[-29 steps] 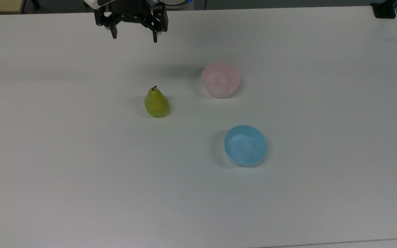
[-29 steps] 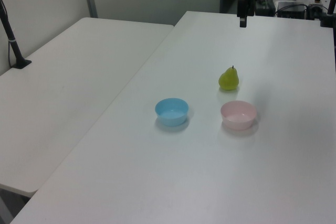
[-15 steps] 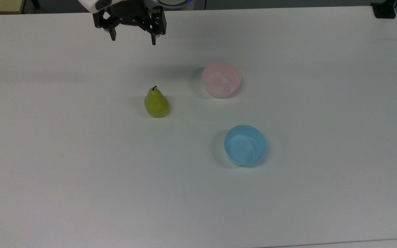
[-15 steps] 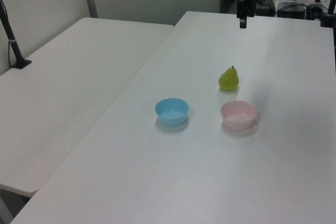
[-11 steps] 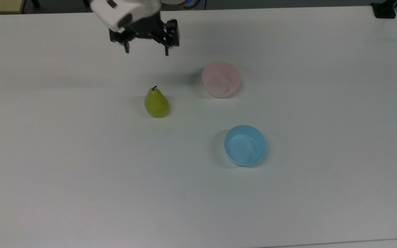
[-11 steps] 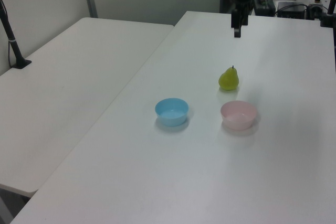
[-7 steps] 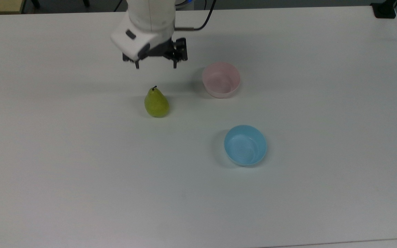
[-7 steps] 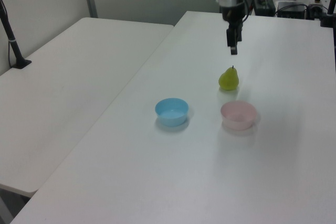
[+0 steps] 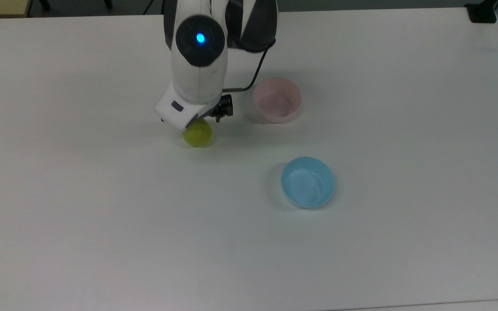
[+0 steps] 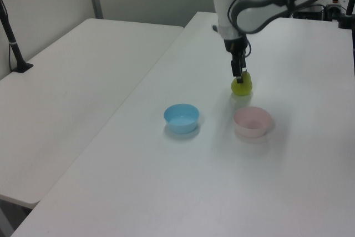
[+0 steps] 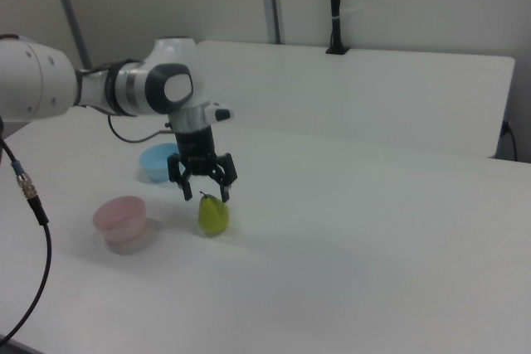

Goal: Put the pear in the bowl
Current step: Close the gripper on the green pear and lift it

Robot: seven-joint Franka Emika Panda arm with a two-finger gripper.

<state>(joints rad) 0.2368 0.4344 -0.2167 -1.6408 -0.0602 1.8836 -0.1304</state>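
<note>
The yellow-green pear (image 11: 213,215) stands upright on the white table (image 11: 373,263). My gripper (image 11: 205,196) hangs open just above it, one finger on each side of the stem and nothing held. In the top view the arm's white wrist covers the upper half of the pear (image 9: 198,135). The pale pink bowl (image 9: 277,99) sits empty to the pear's right in the top view, a short gap away. In the left view the gripper (image 10: 238,76) points down at the top of the pear (image 10: 243,86), with the pink bowl (image 10: 252,121) nearer the camera.
A light blue bowl (image 9: 308,182) stands empty below and to the right of the pink one in the top view. A black cable (image 9: 255,77) trails from the arm near the pink bowl. A second white table (image 10: 72,92) adjoins on the left view's left.
The arm swept from the table's far edge toward the pear and came down over it. The gripper stayed open; the pear and both bowls did not move.
</note>
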